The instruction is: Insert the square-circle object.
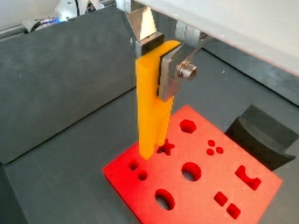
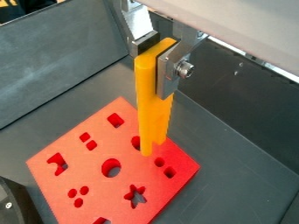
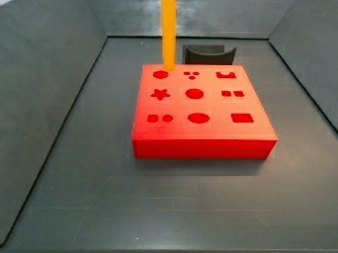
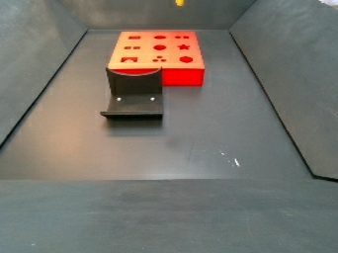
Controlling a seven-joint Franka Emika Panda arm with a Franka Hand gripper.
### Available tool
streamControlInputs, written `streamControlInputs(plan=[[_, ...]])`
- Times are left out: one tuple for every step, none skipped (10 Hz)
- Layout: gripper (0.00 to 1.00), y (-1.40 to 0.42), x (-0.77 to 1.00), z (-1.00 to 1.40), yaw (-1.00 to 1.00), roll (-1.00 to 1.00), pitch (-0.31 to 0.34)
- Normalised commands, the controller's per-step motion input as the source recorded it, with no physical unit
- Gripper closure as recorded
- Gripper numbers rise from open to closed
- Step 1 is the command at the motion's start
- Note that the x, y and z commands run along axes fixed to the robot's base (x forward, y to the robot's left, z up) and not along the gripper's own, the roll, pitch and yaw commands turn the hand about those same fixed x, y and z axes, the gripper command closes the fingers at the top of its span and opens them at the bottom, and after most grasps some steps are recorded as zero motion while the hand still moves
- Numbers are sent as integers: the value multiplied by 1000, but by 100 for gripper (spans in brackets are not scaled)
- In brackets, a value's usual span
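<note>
My gripper [image 1: 159,61] is shut on the upper end of the square-circle object [image 1: 149,109], a long orange-yellow bar that hangs upright; both show in both wrist views, gripper [image 2: 156,59], bar [image 2: 152,109]. The bar's lower end hangs in the air above the flat red block [image 1: 198,188]. In a side view the bar [image 3: 169,32] hangs in line with the block's [image 3: 201,124] far left corner, and the gripper is out of frame. In the other side view only the bar's tip [image 4: 180,3] shows above the block [image 4: 156,54].
The dark grey fixture with a curved notch [image 4: 133,99] stands right beside the red block, also seen in a side view [image 3: 208,51] and in both wrist views [image 1: 267,136] [image 2: 6,206]. Sloping dark walls [image 3: 59,128] ring the bin floor [image 4: 172,148].
</note>
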Motion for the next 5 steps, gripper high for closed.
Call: streamControlInputs(plan=[[100,51,40,63,0,-31,4],[100,91,297,-206,-646,-69,0],[100,0,74,-180,-1000,-70,0],[100,-17,0,0,-1000,-107,-76],[100,-3,0,-29,-1000,-67,-89]])
